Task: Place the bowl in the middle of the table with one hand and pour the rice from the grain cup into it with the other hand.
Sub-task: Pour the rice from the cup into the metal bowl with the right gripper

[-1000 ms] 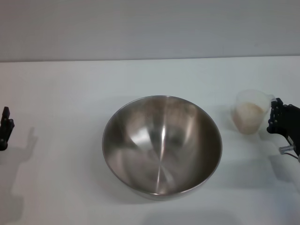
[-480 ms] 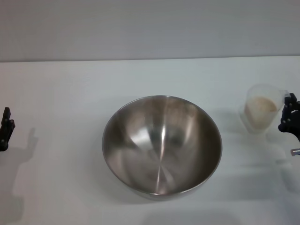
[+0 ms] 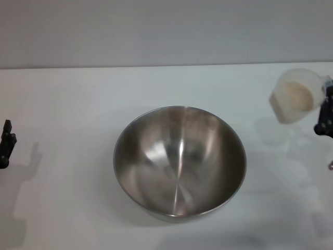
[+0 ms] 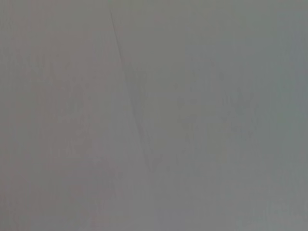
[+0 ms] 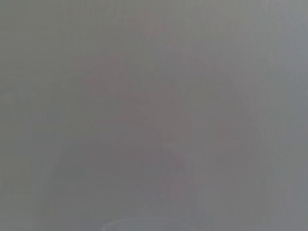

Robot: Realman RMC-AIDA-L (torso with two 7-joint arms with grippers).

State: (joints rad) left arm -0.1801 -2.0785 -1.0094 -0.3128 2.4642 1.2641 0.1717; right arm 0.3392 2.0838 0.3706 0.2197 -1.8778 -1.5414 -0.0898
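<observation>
A: How much of the robot's body shows?

B: Very little. In the head view, the left claw (image 3: 6, 143) is a small black piece at the picture's edge, narrow and upright, with a notched, stepped outline.

A: And the other side?

B: The right claw (image 3: 325, 114) is black too, blocky and angular, with small bumps along its edge like knuckled links. A thin pale grey bit, perhaps a cable or a fitting, shows just under it at the frame's border.

A: Markings, screws?

B: None that can be made out. Both wrist views are plain grey and show no part of the arms.
</observation>
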